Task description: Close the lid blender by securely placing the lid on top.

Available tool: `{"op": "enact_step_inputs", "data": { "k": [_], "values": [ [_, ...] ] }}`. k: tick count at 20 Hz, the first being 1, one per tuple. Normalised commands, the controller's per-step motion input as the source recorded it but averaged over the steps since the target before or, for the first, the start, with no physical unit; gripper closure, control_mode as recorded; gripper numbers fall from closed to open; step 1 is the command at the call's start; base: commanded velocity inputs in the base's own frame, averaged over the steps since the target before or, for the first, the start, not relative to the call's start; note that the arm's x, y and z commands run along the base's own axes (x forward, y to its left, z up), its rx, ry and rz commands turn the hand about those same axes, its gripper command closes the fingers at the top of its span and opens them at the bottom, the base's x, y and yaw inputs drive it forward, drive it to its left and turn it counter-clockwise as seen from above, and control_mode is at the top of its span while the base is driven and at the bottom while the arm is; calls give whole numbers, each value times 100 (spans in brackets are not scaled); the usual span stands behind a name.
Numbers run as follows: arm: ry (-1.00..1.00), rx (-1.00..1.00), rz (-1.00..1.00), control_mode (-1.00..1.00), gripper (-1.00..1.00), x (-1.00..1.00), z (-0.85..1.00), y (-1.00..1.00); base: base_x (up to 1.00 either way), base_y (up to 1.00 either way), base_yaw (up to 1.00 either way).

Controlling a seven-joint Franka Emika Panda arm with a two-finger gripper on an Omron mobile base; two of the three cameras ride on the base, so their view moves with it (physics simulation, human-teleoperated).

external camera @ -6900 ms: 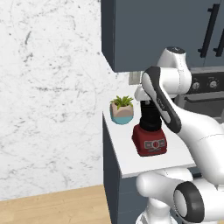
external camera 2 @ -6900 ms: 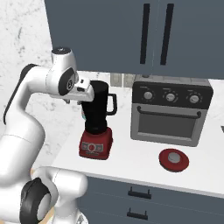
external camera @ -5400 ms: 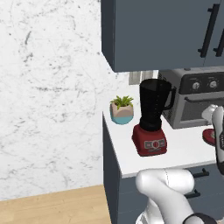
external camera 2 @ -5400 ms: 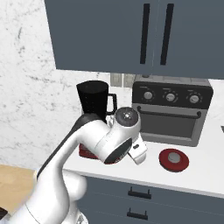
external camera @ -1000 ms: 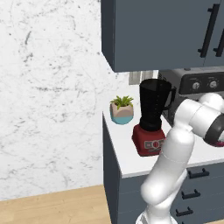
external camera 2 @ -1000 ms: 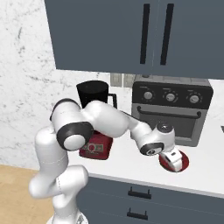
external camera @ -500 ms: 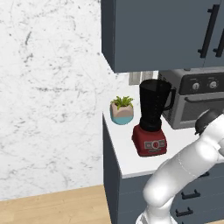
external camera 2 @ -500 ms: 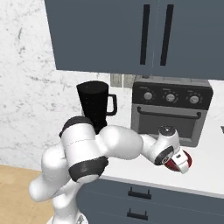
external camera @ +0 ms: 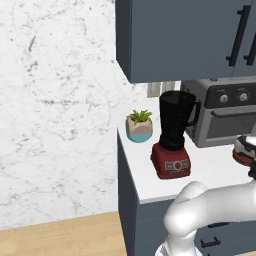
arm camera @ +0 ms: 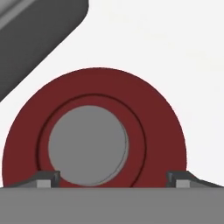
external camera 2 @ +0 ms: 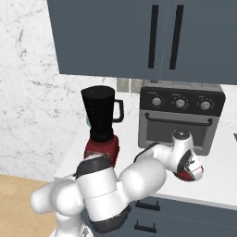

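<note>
The lid [arm camera: 94, 135] lies flat on the white surface [external camera: 210, 160] in front of the toaster oven [external camera 2: 180, 115], well apart from the blender [external camera 2: 101, 125]. The gripper [arm camera: 113, 177] hangs right over the lid. Its jaws are wide apart, one tip on each side of the grey middle cap, and not squeezing it.

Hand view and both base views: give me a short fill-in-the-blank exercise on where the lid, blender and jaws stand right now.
1. The lid lies flat on the ___.
2. The blender jar has no lid on it; its top is ___.
3. The gripper has its jaws on either side of the lid's ___ centre cap.
4. The toaster oven stands to the ___ of the blender in the right base view.

Missing words: counter; open; grey; right
</note>
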Motion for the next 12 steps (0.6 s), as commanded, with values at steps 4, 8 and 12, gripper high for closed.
{"op": "enact_step_inputs", "data": {
  "k": [4, 8, 12],
  "values": [
    [1, 0, 2, -100, -100, 11, -20, 0, 0, 0, 0],
    [0, 4, 7, -100, -100, 29, -9, -4, 0, 0, 0],
    [0, 6, 11, -100, -100, 33, -2, -12, 0, 0, 0]
  ]
}}
